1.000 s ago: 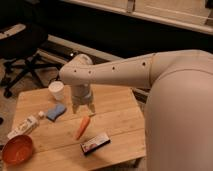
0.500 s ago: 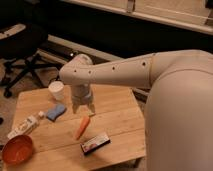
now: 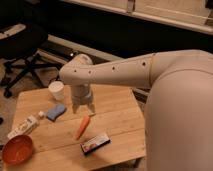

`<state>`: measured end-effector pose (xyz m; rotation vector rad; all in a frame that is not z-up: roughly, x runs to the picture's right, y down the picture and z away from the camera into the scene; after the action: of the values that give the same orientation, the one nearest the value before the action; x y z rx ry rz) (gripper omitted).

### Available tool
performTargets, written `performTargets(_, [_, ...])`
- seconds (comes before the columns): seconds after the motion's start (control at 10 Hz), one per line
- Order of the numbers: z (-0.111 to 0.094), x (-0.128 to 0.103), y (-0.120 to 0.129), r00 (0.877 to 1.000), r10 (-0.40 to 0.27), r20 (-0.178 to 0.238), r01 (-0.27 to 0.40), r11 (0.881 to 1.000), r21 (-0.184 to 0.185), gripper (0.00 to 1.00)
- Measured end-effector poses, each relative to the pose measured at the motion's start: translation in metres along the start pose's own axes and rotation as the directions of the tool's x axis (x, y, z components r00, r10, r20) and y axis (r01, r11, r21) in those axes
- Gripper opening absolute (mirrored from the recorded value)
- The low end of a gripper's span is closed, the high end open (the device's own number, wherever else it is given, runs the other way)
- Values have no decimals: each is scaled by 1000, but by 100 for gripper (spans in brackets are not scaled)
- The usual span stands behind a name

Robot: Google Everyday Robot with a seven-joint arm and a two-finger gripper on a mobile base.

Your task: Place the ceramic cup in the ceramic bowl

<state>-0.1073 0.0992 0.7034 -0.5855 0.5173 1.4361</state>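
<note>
The white ceramic cup [image 3: 56, 90] stands upright near the far left part of the wooden table [image 3: 117, 120]. The orange-red ceramic bowl [image 3: 17, 149] sits at the table's near left corner. My gripper [image 3: 83, 109] hangs over the middle of the table, to the right of the cup and well above the top end of the carrot [image 3: 82, 127]. It holds nothing that I can see.
A blue sponge [image 3: 56, 112] lies between cup and bowl. A white carton [image 3: 23, 128] lies by the left edge. A dark flat packet [image 3: 95, 142] lies near the front edge. A black office chair [image 3: 22, 55] stands behind the table at the left.
</note>
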Motion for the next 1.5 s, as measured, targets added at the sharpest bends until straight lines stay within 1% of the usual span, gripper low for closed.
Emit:
performTargets(0.7, [0,0,0,1000,0,0,0,1000,0,65])
performTargets(0.9, [-2,-4,2,1000,-1,7,1,1000,-5,65])
performTargets(1.0, [-7,-19,1,999,-5,36,5,1000,-6,65])
performTargets(1.1, [-14,-38,1,998,-10,67,10,1000,0,65])
performTargets(1.2, [-18,-48,1,997,-16,80,16,1000,7,65])
performTargets(1.3, [-23,-66,6,995,-35,97,33,999,20,65])
performTargets(1.5, [-27,-92,20,991,-75,111,71,997,37,65])
